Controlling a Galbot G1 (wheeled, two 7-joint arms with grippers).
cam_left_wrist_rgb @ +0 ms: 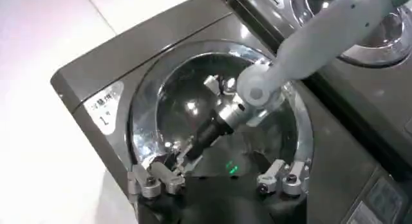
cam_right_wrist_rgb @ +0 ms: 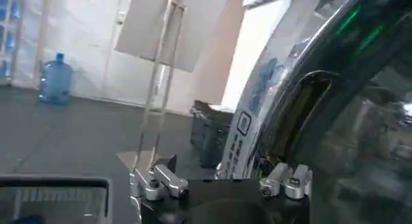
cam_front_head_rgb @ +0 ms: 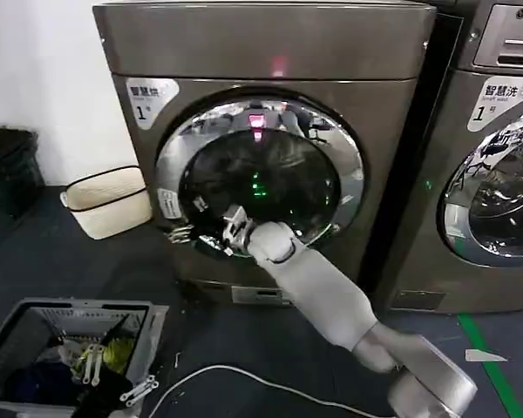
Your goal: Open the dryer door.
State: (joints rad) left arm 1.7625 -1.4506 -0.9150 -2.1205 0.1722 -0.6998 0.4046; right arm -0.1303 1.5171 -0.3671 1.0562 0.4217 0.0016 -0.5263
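Note:
The dryer door (cam_front_head_rgb: 260, 177), a round chrome-rimmed porthole with dark glass, sits in the front of the middle machine and looks closed or nearly so. My right arm reaches up from the lower right, and my right gripper (cam_front_head_rgb: 229, 228) is at the door's lower left rim. In the right wrist view this gripper (cam_right_wrist_rgb: 222, 183) is open, with the chrome rim (cam_right_wrist_rgb: 302, 64) and a dark slot at its edge just beyond the fingers. My left gripper (cam_left_wrist_rgb: 219, 183) hangs open away from the machine, facing the dryer door (cam_left_wrist_rgb: 219, 109) and my right gripper (cam_left_wrist_rgb: 187, 148).
A second machine with an LG panel (cam_front_head_rgb: 497, 174) stands at the right. A cream basket (cam_front_head_rgb: 109, 200) sits on the floor left of the dryer, and a grey laundry basket (cam_front_head_rgb: 35, 318) lies at the lower left. A white cable (cam_front_head_rgb: 244, 376) crosses the dark floor.

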